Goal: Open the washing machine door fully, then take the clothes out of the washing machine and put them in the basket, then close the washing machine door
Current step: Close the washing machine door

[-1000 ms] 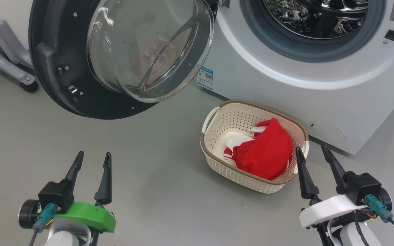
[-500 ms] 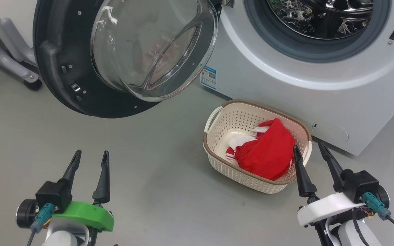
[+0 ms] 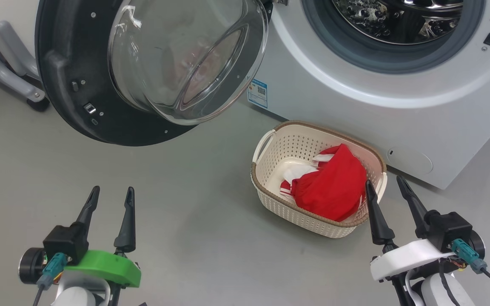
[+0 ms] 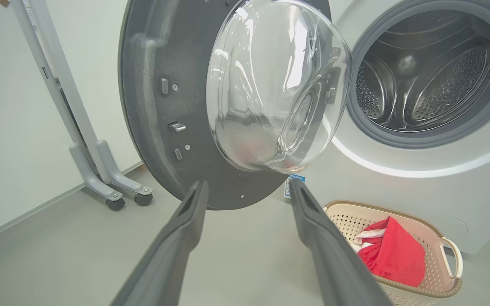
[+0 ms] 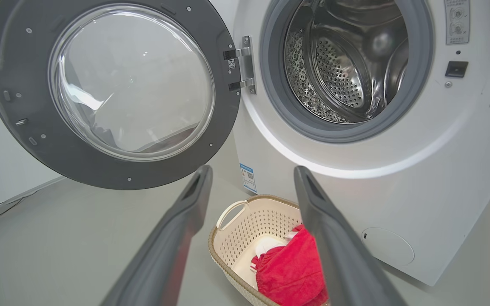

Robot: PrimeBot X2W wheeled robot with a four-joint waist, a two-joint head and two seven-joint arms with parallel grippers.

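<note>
Red clothes (image 3: pixel 332 187) are down in the basket (image 3: pixel 296 212), heaped toward its right side, and the basket sits on the grey floor (image 3: pixel 185 191) just in front of the washing machine (image 3: pixel 355 110), below its round mouth. From my wrist views the steel drum (image 5: pixel 338 63) looks empty, though I can't see its very bottom, so I judge the unloading done and closing the one step left. The washing machine door (image 3: pixel 151 72) hangs wide open off to my left, glass bowl bulging toward me, swung out on its hinge (image 5: pixel 243 63). My left gripper (image 3: pixel 113 190) hovers low over the bare floor, fingers apart, nothing between them, pointing at the door's lower edge. My right gripper (image 3: pixel 384 181) sits just beside the basket's near right corner, fingers spread too, also empty. Next call, as I read it: the left arm is the closer one, so it should reach up around the door's far rim, get behind it and sweep it rightward toward the mouth. Care needed that the door's swing clears the basket, which I can't judge from here, and a firm last push so the latch (image 4: pixel 177 126) catches.
</note>
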